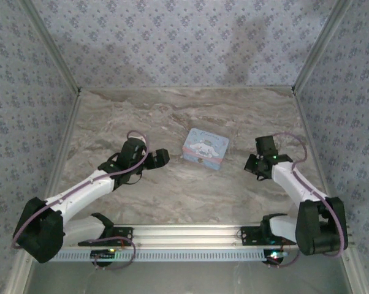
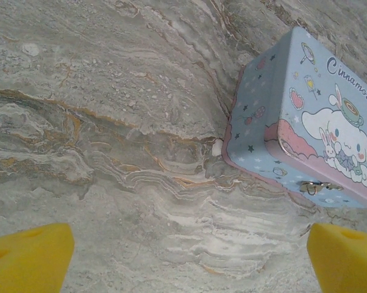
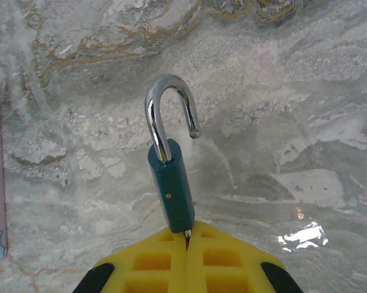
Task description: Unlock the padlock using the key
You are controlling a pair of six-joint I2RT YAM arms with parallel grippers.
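The teal padlock [image 3: 171,186] stands out from the tips of my right gripper [image 3: 187,244], over the marble. Its metal shackle [image 3: 165,104] is swung open, with one end free of the body. A sliver of the metal key [image 3: 187,234] shows between the shut yellow fingers, right under the lock's base. In the top view the right gripper [image 1: 256,165] is to the right of the tin. My left gripper [image 2: 189,259] is open with nothing but bare marble between its yellow fingertips [image 2: 31,256]; it hovers left of the tin [image 2: 305,116].
A pale blue cartoon-printed tin box [image 1: 205,148] lies mid-table between the two arms, its small metal latch [image 2: 311,187] on the near side. Patterned walls [image 1: 184,43] close in the table on three sides. A metal rail [image 1: 190,233] runs along the near edge.
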